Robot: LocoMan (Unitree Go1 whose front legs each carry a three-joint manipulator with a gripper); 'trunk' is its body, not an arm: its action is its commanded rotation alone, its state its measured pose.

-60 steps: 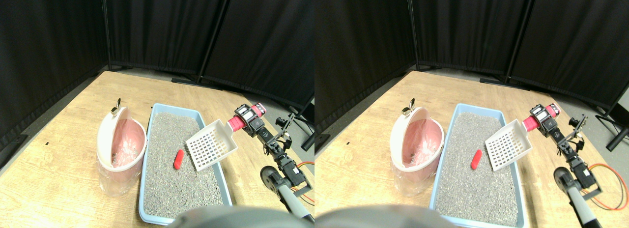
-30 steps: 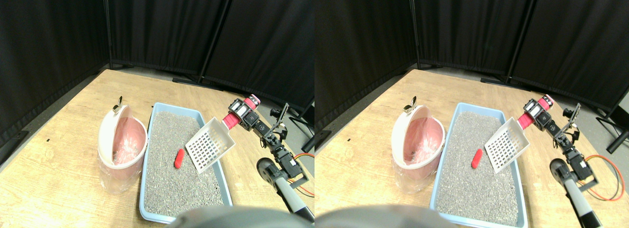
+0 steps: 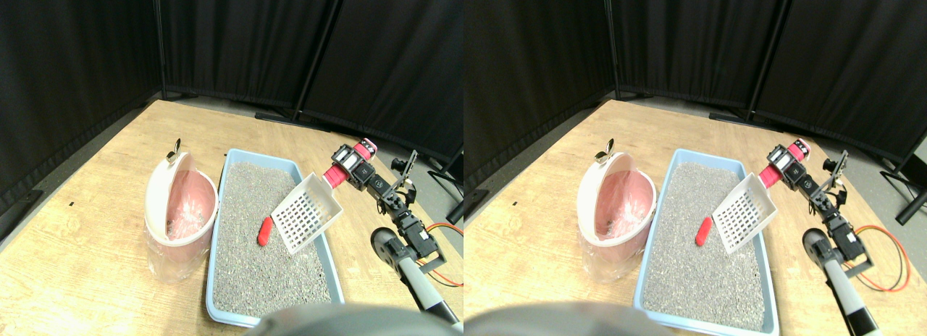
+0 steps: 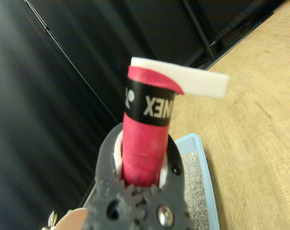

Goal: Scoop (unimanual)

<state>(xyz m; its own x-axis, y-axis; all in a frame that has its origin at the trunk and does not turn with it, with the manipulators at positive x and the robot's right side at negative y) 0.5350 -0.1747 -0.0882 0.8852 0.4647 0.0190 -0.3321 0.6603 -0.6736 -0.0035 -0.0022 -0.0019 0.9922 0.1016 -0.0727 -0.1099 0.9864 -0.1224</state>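
Scoop [image 3: 308, 214] sits clamped by its red wrapped handle [image 3: 334, 177] in your right gripper [image 3: 347, 162]; in the wrist view the dark jaws press against both sides of that handle [image 4: 145, 148]. The slotted head hangs tilted over the right part of the litter tray [image 3: 219, 300], its leading edge low and just beside the red piece [image 3: 264, 232]. That piece lies down and to the left of the gripper, on the litter, its long axis running roughly along the tray's length. I judge your coming stroke must sweep leftward under it. The pink bin [image 3: 177, 206] stands just left of the tray. Count: one scoop, one red piece, one tray, one bin
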